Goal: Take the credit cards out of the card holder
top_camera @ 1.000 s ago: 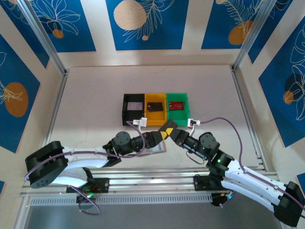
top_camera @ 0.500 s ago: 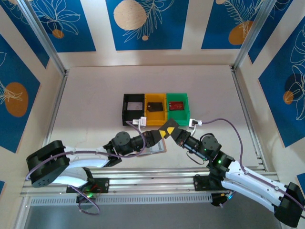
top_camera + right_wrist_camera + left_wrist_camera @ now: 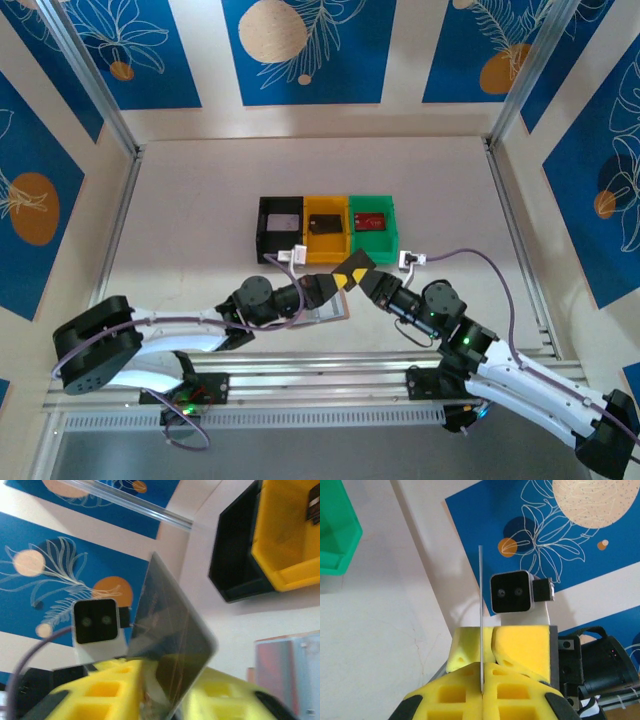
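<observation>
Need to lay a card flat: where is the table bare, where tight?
Bare table: left of the black bin, right of the green bin, behind both to the back wall. Crowded: near middle, where left pincer and right pincer meet at a credit card by the card holder.

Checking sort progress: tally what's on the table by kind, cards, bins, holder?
Credit cards: 4 (pale card, dark card, red card, one per bin; grey card pinched in the left gripper)
Bins: 3 (black bin, yellow bin, green bin)
Card holder: 1
Total: 8
</observation>
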Available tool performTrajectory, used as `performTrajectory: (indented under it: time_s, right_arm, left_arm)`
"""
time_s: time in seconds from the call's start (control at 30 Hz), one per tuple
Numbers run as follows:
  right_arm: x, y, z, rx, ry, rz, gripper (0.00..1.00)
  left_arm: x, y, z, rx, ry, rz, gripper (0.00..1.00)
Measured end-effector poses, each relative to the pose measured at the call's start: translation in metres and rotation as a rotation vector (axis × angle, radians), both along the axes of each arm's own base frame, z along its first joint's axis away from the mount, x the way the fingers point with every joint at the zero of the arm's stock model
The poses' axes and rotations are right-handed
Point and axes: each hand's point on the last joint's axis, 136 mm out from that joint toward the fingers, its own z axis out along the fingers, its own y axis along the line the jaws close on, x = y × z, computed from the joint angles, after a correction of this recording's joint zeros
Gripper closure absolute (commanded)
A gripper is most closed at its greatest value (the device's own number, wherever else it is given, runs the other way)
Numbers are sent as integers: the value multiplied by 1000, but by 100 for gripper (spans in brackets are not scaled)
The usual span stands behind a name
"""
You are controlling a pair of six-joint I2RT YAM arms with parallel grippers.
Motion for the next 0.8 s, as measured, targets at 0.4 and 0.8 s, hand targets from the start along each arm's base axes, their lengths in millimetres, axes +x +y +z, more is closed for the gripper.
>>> performTrajectory:
  time_s: [0.4, 0.8]
  right_arm:
    - [8, -31, -22, -207, -3, -7, 30]
    - [-5, -3, -40, -244, 44, 334, 34]
  left_arm:
    - [-7, 53, -8, 199, 21, -27, 100]
    - [-53, 79, -34, 434, 34, -219, 100]
